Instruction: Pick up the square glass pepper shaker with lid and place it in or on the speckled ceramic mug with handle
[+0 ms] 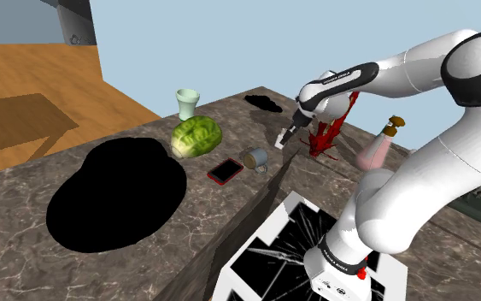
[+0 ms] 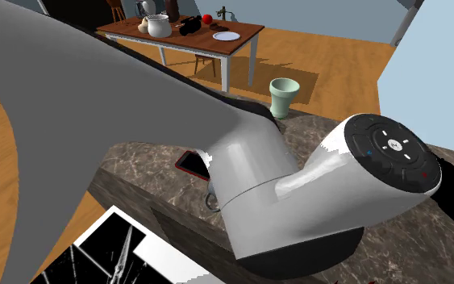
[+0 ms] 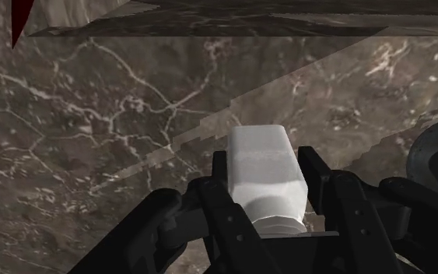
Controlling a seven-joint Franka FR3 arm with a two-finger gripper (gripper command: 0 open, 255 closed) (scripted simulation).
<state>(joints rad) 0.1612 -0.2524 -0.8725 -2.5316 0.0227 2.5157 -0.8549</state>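
Stand [image 1: 260,256], patterned black and white, nearest the onlooker; the white arm [image 1: 418,171] rises from it. The claw [image 3: 265,165] is clamped on the white square pepper shaker [image 3: 261,187], with one black finger against each flat side, over the brown marbled bench [image 1: 25,248]. In the shoulder view the shaker hangs in the claw near the grey mug [image 1: 255,158], to its right and apart from it. Farther from the arm lie a red phone [image 1: 225,171], a green lettuce [image 1: 197,137] and a pale green vase [image 1: 187,103].
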